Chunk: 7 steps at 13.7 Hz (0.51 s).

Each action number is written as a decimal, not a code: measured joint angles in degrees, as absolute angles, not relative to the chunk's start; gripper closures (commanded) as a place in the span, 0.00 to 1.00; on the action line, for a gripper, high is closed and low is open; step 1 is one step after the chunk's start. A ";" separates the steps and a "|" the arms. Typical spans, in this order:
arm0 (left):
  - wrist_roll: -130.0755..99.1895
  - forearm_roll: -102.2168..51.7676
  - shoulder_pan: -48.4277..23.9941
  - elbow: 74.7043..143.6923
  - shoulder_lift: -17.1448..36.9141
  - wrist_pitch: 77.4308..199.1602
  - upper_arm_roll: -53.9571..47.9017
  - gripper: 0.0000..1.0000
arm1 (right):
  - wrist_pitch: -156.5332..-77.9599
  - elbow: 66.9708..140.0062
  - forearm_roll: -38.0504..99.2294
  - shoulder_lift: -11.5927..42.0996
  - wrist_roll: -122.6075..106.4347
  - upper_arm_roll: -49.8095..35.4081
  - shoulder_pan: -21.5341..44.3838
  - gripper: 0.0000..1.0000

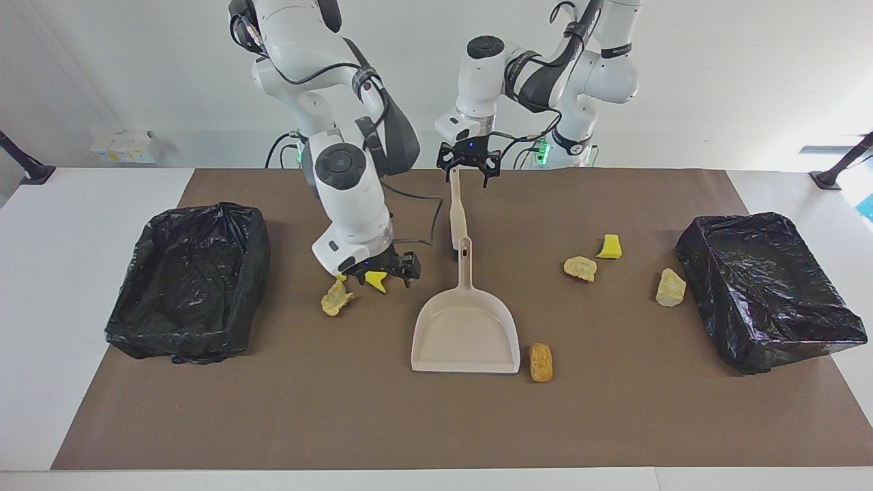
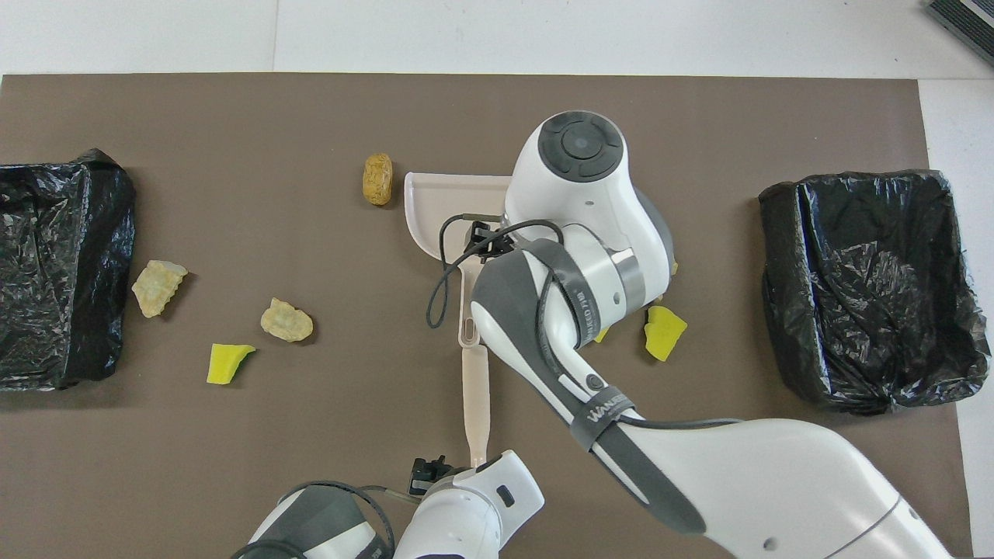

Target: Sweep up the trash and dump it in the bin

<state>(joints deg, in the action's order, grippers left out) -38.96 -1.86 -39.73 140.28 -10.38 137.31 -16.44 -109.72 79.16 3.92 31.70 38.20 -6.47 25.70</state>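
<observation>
Trash lies scattered on the brown mat: a tan lump (image 1: 337, 298) and a half-hidden yellow bit (image 1: 374, 279) under my right arm (image 1: 382, 275), whose open gripper hangs over the beige dustpan. An orange lump (image 1: 541, 361) sits at the pan's corner. Two tan lumps (image 1: 580, 268) (image 1: 670, 287) and a yellow bit (image 1: 609, 247) lie toward the left arm's end. My left gripper (image 1: 468, 174) is open over the tip of the beige brush handle (image 1: 457, 211). In the overhead view my right arm covers much of the dustpan (image 2: 435, 202).
Two bins lined with black bags stand at the mat's ends, one at the right arm's end (image 1: 254, 245) and one at the left arm's end (image 1: 709, 273). The brush lies in line with the dustpan handle, nearer to the robots.
</observation>
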 measured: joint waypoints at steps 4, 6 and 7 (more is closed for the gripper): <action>-39.31 -1.83 -40.10 140.53 -8.43 138.82 -16.41 0.00 | -110.91 78.93 4.11 32.74 41.33 -6.48 29.94 0.00; -39.73 -1.82 -40.60 140.63 -7.62 139.45 -16.50 0.00 | -111.38 79.94 4.25 32.77 41.33 -6.48 30.26 0.05; -40.01 -1.82 -40.81 140.65 -7.18 139.77 -16.48 0.00 | -111.43 80.61 4.25 32.74 41.33 -6.48 30.35 0.12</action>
<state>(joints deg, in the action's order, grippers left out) -40.01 -1.82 -40.81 140.65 -7.18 139.77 -16.48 -111.43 80.61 4.25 32.74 41.33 -6.48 30.35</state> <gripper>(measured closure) 0.000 0.009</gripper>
